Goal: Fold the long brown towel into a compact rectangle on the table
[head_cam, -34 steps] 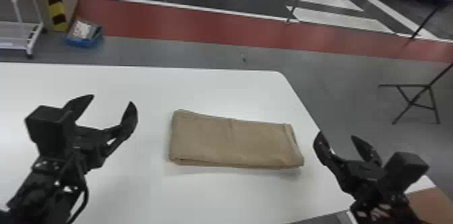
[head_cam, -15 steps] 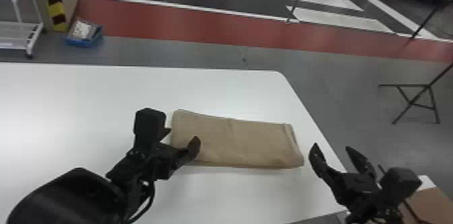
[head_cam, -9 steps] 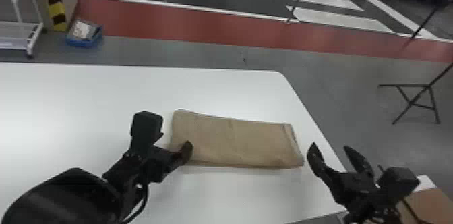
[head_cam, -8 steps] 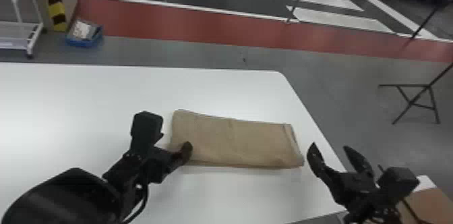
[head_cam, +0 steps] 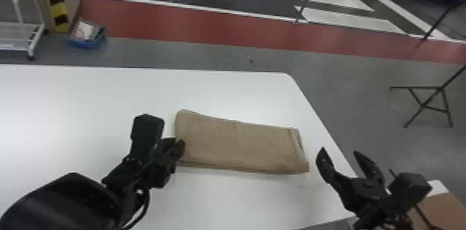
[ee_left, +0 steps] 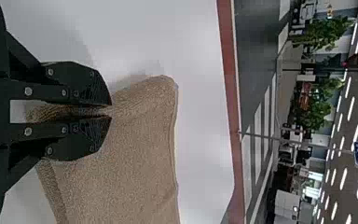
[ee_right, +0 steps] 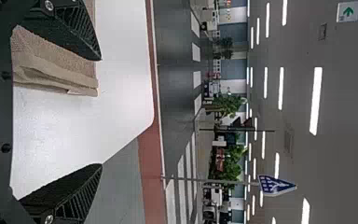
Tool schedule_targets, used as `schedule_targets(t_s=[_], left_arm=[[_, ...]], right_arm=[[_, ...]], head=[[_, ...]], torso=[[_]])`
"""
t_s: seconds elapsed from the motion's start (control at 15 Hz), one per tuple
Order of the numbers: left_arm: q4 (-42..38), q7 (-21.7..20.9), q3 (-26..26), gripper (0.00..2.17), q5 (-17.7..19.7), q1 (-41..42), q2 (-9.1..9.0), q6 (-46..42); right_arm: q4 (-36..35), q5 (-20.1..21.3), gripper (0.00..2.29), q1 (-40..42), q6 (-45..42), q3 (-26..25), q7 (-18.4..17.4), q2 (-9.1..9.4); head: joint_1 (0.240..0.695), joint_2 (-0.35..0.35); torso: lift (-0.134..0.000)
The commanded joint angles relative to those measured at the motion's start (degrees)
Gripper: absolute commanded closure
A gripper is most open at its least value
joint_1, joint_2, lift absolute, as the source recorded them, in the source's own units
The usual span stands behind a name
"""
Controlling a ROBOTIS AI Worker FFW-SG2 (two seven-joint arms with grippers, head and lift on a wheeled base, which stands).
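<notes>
- Although the long brown cloth towel [head_cam: 239,146] lies folded into a flat, roughly rectangular strip, the task appears to be at a late fold, with one end being taken up.
- The left gripper, black and two-fingered [ee_left: 110,111], is at the towel's left end, its flat fingers clenched on a pinched ridge of cloth.
- The right gripper, black with pointed fingers [head_cam: 339,151], stands spread and empty beyond the towel's right end, apart from it.
- The next move probably calls for dragging the whole folded towel to the left across the table; lower layers might slip from the pinch.
- Materials: the towel is matt and finely ribbed, its layered edges soft and rounded; beneath it the white, round-cornered table [head_cam: 86,101] is smooth and rigid.
</notes>
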Motion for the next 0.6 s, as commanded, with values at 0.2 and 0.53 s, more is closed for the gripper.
schedule_targets(t_s=[0.2, 0.53], left_arm=[[-2.0, 0.1, 4.7, 1.43, 0.0, 0.4, 0.81, 2.1], [-10.6, 0.8, 15.4, 1.43, 1.1, 7.3, 6.78, 2.5]], right_arm=[[0.1, -0.1, 0.07, -0.5, -0.2, 0.6, 0.0, 0.06], [0.2, -0.2, 0.07, -1.1, -0.7, 1.3, 0.0, -0.02]], head=[[0.695, -0.350], [0.695, -0.350]], torso=[[-0.123], [-0.123]])
